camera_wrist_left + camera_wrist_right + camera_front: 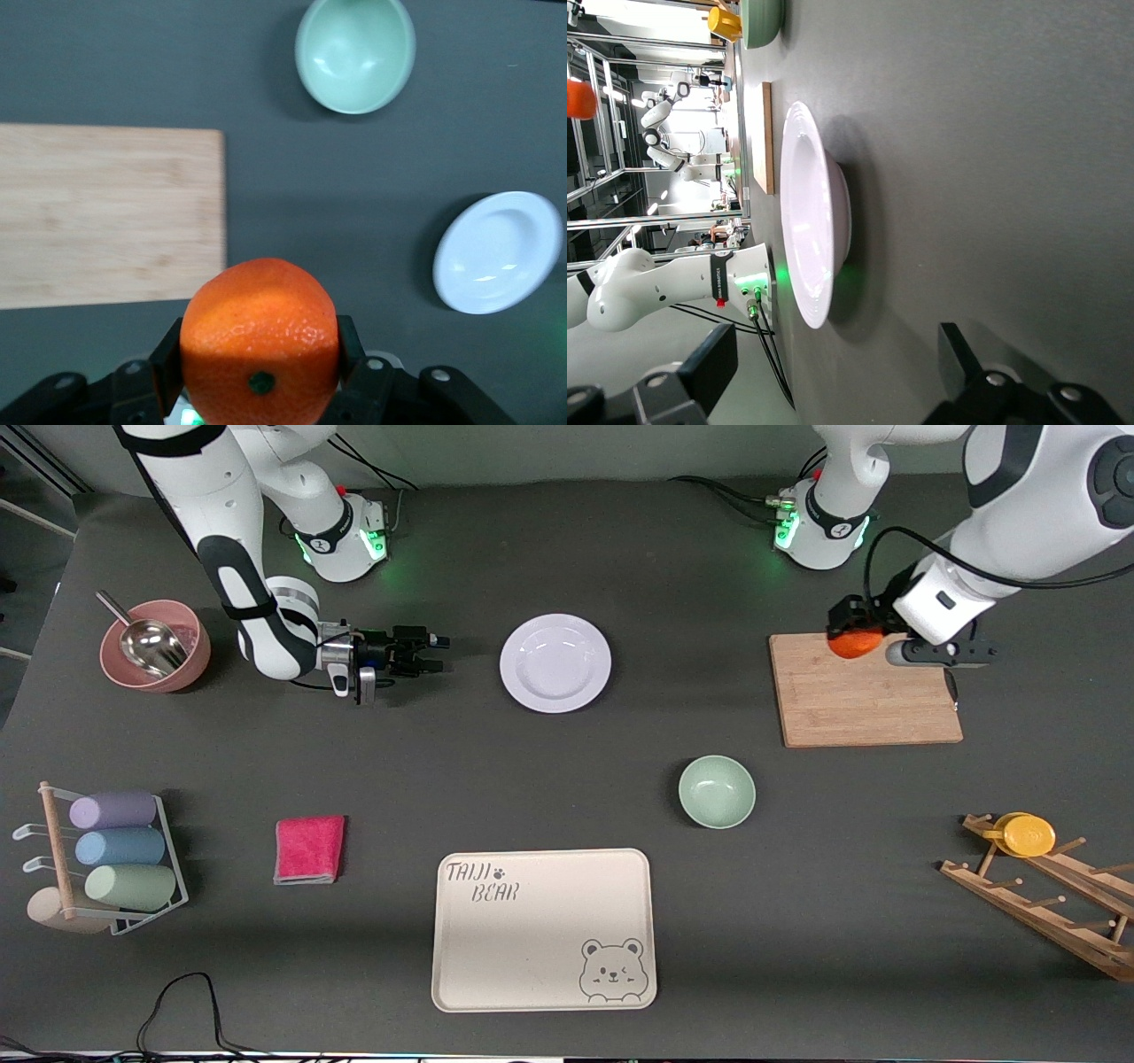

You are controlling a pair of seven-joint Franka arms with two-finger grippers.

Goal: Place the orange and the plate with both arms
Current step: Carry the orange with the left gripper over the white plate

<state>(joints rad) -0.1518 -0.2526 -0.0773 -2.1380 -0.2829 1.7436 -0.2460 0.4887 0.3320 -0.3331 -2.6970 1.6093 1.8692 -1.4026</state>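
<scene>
The orange (856, 643) is gripped in my left gripper (852, 636), held high above the table, near the corner of the wooden cutting board (864, 695) that lies toward the robots. In the left wrist view the orange (260, 341) fills the space between both fingers (166, 359). The white plate (555, 662) lies flat on the table midway between the arms; it also shows in the left wrist view (498, 252). My right gripper (436, 652) is open and empty, low over the table, beside the plate toward the right arm's end. The right wrist view shows the plate (815, 212) ahead of the spread fingers (709, 367).
A mint-green bowl (717, 791) and a cream bear tray (542, 928) lie nearer the front camera. A pink cloth (309, 849), a pink bowl with a metal scoop (155, 646) and a rack of rolls (115, 850) are at the right arm's end. A wooden rack with a yellow cup (1028, 834) is at the left arm's end.
</scene>
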